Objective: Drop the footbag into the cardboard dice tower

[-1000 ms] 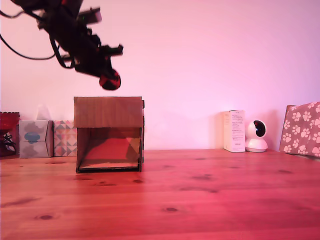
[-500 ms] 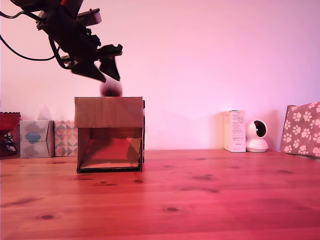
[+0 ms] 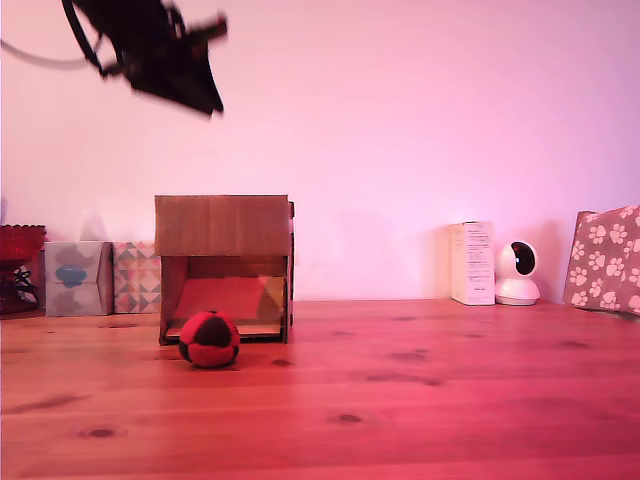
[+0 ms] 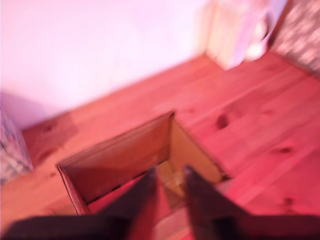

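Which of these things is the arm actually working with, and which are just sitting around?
In use: footbag, cardboard dice tower, gripper.

Just lying about: two tissue boxes, white carton, small camera, paw-print box, red basket.

A wooden table [image 3: 420, 400] serves as the landmark. Along its back edge, from the exterior view's left: a red container [image 3: 20, 255], a pale tissue box [image 3: 75, 278], a patterned tissue box [image 3: 135, 277], a white carton [image 3: 470, 263], a white dome camera [image 3: 517, 273], and a paw-print box [image 3: 605, 260].
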{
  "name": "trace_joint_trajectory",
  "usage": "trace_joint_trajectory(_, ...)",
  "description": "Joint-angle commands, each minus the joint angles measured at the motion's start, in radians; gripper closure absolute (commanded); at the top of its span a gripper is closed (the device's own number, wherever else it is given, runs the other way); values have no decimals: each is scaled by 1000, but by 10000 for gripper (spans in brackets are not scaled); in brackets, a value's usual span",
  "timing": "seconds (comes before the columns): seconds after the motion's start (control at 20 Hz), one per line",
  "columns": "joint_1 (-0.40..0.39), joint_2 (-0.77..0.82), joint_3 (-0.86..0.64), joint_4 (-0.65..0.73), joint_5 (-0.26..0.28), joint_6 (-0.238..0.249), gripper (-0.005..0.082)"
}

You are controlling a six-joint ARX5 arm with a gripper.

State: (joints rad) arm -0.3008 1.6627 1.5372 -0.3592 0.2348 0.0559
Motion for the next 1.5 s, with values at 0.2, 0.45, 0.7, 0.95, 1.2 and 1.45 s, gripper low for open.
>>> trace_joint_trajectory(0.2, -3, -67, -212, 148, 58, 4, 789)
trace_joint_trajectory(0.45, -16, -216, -505, 309, 75, -26, 789)
trace_joint_trajectory(0.7, -16, -366, -761, 458, 76, -57, 789)
trace_joint_trajectory(0.95, -16, -480, -929, 502, 75, -78, 789)
trace_joint_trajectory(1.2, -16, -539, -989, 467, 75, -82, 788)
trace_joint_trajectory(1.45, -16, -539, -989, 317, 74, -92, 788)
